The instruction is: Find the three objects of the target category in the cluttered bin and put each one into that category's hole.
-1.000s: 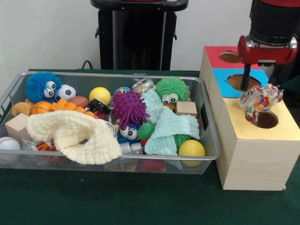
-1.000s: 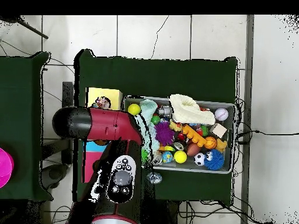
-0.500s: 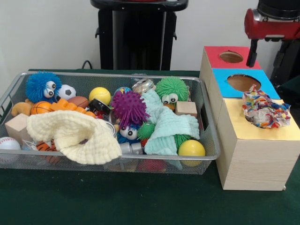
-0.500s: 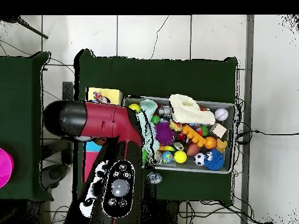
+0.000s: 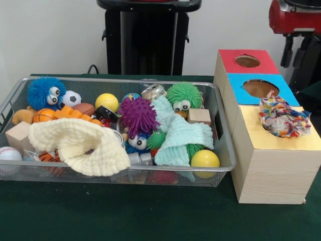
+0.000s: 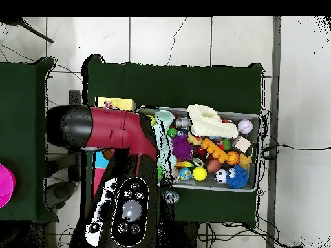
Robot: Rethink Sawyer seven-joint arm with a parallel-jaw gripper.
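The end effector [image 5: 295, 50] hangs at the upper right of the front view, under the red arm [image 5: 293, 17]; two dark fingers [image 5: 287, 50] show well apart with nothing between them, so it is released. It hangs above the box [image 5: 268, 165], apart from everything on it.

The box stands at the right of the front view, just beside the bin [image 5: 220, 150]. Its top has three coloured panels: red at the back with a hole [image 5: 247, 61], blue in the middle with a hole [image 5: 261, 88], and yellow in front. A multicoloured rope toy [image 5: 282, 117] lies on the yellow panel, bunched over that panel's hole and not fully down in it.

The wire bin fills the left and middle of the front view, on the dark green surface [image 5: 150, 216]. In it, a cream cloth [image 5: 80, 145] lies at lower left, over a tiger-striped ball [image 5: 46, 156]. A blue fuzzy toy [image 5: 46, 92] with eyes sits at upper left, beside a soccer ball [image 5: 71, 98]. A purple spiky ball [image 5: 139, 115] is in the middle, a green spiky toy [image 5: 183, 95] behind it to the right. A mint cloth [image 5: 178, 133] runs down the middle right, touching a yellow ball [image 5: 204, 159] at the front. Another yellow ball [image 5: 107, 102] lies toward the back. A wooden block [image 5: 199, 116] sits at right, another [image 5: 19, 136] at far left, with a baseball [image 5: 9, 153] below it.

In the overhead view the arm [image 6: 103, 129] covers most of the box at centre left.
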